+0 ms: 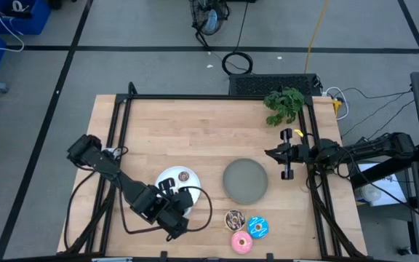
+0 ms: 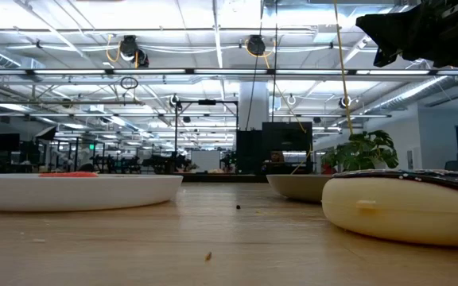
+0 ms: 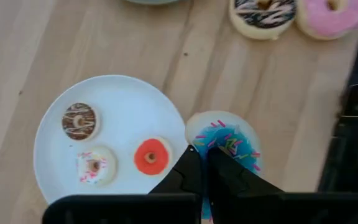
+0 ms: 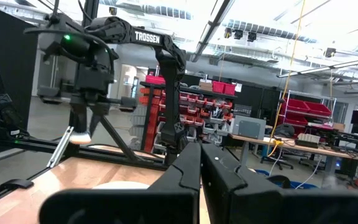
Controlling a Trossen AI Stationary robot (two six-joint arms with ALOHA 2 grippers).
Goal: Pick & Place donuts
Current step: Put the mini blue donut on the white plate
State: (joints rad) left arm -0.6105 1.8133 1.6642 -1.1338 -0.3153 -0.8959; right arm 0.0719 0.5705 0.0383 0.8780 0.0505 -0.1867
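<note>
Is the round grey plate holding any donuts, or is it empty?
Empty. In the high view the round grey plate shows only a bare surface; the three small donuts lie on the round white plate instead.

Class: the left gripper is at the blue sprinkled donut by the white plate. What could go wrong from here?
1. The blue donut is held up near the white plate, with the left gripper shut at its edge; a pinch there might slip, leaving it off the plate.
2. The red donut lies close and may be knocked.
</note>
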